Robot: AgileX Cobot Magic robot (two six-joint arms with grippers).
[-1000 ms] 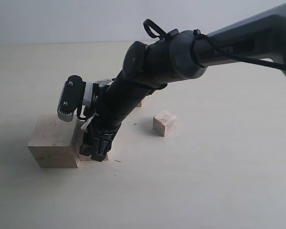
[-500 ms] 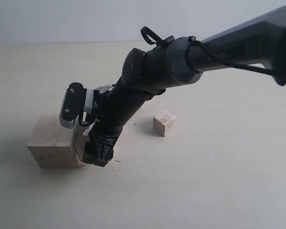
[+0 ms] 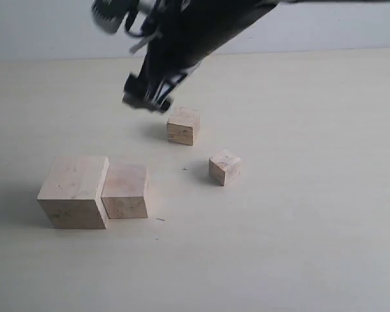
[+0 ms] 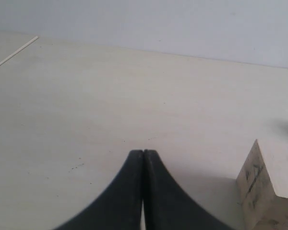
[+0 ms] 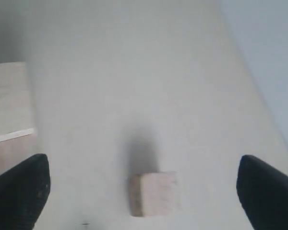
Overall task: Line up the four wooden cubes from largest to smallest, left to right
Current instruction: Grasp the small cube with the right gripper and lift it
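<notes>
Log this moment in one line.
left gripper shut | right gripper open, aloft | big cube touching medium cube | third cube, smallest cube unaligned

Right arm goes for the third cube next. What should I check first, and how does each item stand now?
1. Big cube leftmost, medium cube touching its right side: ok.
2. Small cube in the row: not ok; it sits farther back, apart.
3. Tiny cube in the row: not ok; loose to the right.
4. Right end effector open, empty, raised above the table: ok.
5. Left end effector clear of the path: cannot tell; shut, absent from the exterior view.
</notes>
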